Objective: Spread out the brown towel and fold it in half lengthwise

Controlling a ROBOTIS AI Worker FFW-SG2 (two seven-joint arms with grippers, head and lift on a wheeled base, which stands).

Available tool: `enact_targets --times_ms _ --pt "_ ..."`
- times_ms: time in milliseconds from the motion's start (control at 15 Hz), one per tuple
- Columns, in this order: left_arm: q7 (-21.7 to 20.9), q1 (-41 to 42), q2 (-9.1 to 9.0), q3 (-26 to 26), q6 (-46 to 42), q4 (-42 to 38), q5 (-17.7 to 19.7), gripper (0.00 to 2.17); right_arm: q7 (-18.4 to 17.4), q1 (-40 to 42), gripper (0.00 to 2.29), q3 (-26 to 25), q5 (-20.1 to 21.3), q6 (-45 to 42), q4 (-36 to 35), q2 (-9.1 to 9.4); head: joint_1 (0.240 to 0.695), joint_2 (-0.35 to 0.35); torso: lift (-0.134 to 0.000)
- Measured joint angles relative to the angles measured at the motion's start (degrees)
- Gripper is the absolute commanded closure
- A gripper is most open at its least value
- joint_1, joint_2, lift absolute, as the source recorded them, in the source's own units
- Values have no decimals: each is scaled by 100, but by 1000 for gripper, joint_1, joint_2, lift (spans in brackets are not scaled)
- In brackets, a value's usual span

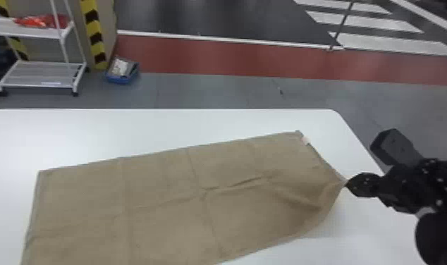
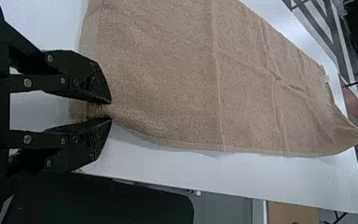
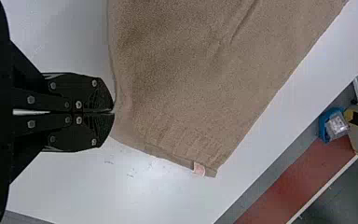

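Towel, brown, bunched at its near edge in the left gripper, near the surface's near edge; jaws drawn in to a narrow gap, cloth pinched between. From there, spread wide across the white surface, creases crossing the middle and a raised wrinkle running toward the right end. Left end slanting out of the head view, past the bottom edge. At the surface's right edge, right gripper with jaws pressed together, tips on the towel's right end, cloth pulled to a point and lifted there, slack fold sagging just beside. In the right wrist view, same tight pinch, no gap at the tips. Farther along that end, small pale tag close to the towel's far right corner, short of the surface's far right corner. Far side of the towel laid flat, nearer the surface's far edge at the right than at the left. Beyond the far edge, grey floor, then blue bin with pale contents, white rack with orange-red items on its upper shelf, yellow-and-black striped post, red floor strip, and farthest off, dark floor with white stripes.
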Motion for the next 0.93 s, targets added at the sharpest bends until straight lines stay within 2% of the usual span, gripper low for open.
enact_targets --times_ms 67,133,333,533,933 --pt "2 1 0 0 -57 -4 21 1676 -1 24 1598 -21 -1 4 -4 4 695 -205 -125" --pt "2 1 0 0 -68 -4 34 1848 -2 39 1598 -45 -9 4 -5 9 695 -211 -125" --pt "-63 -27 5 63 9 5 76 1848 -1 47 1598 -155 -127 -2 -15 16 695 -209 -125" --pt "-385 -188 -18 389 38 -88 298 1845 18 -31 1598 -438 -370 -1 -105 9 695 -200 -125" --pt "-903 -1321 -25 715 1056 -107 427 1845 -52 -463 1598 -605 -382 73 128 -96 695 -166 -125"
